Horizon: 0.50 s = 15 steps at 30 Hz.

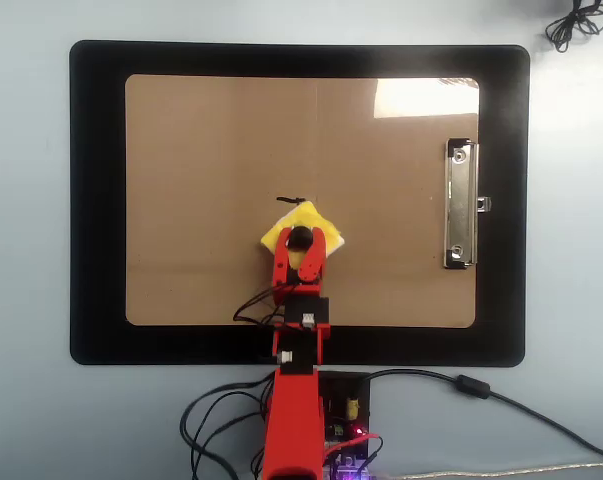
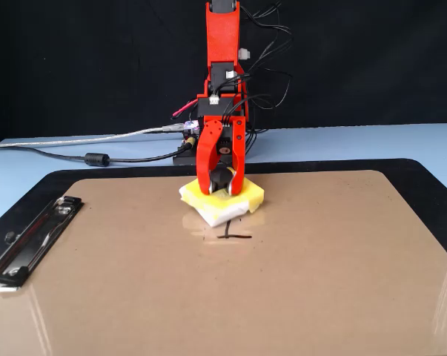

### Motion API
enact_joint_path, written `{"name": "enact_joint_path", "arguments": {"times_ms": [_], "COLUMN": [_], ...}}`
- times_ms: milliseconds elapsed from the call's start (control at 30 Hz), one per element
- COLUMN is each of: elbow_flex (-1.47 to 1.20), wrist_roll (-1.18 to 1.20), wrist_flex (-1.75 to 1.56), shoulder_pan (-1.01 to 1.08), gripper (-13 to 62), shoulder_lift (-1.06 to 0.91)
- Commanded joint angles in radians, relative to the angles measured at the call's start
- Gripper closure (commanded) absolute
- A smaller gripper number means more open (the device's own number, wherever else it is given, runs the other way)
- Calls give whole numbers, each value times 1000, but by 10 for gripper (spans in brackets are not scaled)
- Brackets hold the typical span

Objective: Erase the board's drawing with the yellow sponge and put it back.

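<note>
Yellow sponge (image 2: 222, 201) (white-edged, black centre knob) tilted on board (image 2: 319, 282), covering most of drawing (image 2: 235, 236); gripper (image 2: 221, 180) clamped on knob.

Behind me hangs a black backdrop (image 2: 371, 59); my pale blue table (image 1: 26, 240) catches glare toward two o'clock.
</note>
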<state>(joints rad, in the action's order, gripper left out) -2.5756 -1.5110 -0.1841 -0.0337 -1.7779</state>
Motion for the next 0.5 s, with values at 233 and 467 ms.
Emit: {"name": "enact_joint_path", "arguments": {"times_ms": [233,467], "elbow_flex": [218,-313], "wrist_roll": [-11,-8], "wrist_flex": [-321,-305], "shoulder_pan": [-2,-15], "gripper": [576,576], "shoulder_lift": [370,-198]}}
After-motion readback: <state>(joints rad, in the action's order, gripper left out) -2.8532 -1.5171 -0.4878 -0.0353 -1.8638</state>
